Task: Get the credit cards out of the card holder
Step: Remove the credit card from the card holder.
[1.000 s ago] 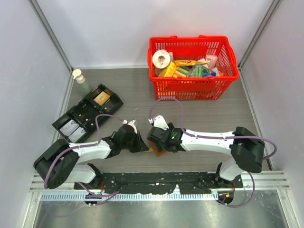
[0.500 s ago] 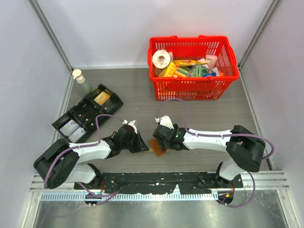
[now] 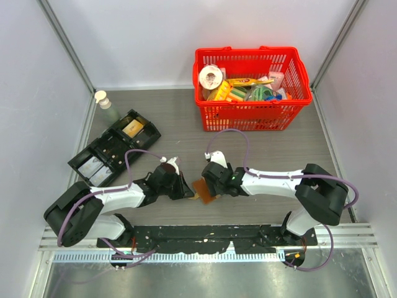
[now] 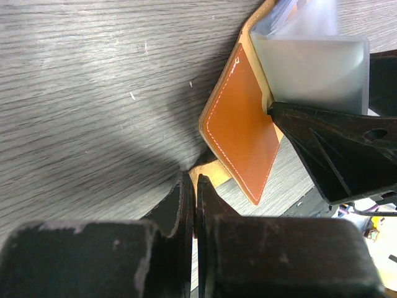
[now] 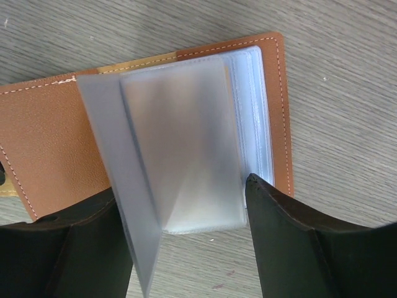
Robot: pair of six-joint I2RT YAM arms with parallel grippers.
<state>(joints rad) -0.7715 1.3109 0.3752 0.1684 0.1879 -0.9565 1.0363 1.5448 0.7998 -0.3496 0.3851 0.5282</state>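
Top external: high behind the near edge, looking down over whole table (image 3: 173,118). Wrist views: very close, facing down at table; all three share card holder (image 3: 203,190).

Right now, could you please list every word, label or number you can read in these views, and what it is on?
No text is legible.
The card holder: plain leather; its frosted sleeves show no print.
The packages in the red basket: printed, but too small to read.
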